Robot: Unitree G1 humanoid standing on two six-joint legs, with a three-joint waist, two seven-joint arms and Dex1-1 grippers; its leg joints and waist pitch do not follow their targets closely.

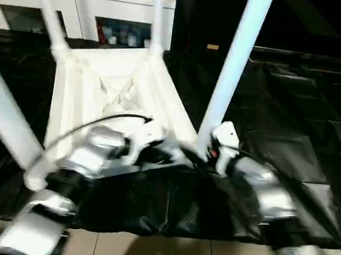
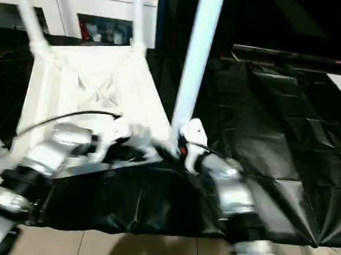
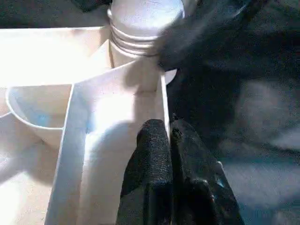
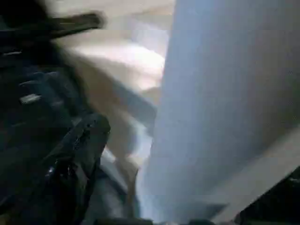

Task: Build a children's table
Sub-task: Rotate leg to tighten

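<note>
Table (image 1: 111,93), inverted on the black sheet (image 1: 288,137) of the work table, so that the ribbed underside faces up and the corner sockets are open to receive the legs. Four legs are seen standing in the corners: two far ones, one at the near left (image 1: 5,120), and one at the near right (image 1: 237,62) (the one apparently being worked on at this step).

The left gripper (image 3: 168,140) is shown with its fingers pressed together on the thin near-edge rib of the frame, just beside the near right socket; the frame is judged to be steadied in this way while the leg is worked in its socket. The ridged foot of that leg is seen seated in the round socket in the left wrist view.

The right gripper (image 1: 207,151) is placed at the foot of the near right leg. One black finger (image 4: 77,154) is seen standing off beside the white tube, not pressed to it; how wide the jaws stand, and whether the leg is gripped, cannot be told.

A white cabinet (image 1: 79,8) stands beyond the far edge.
</note>
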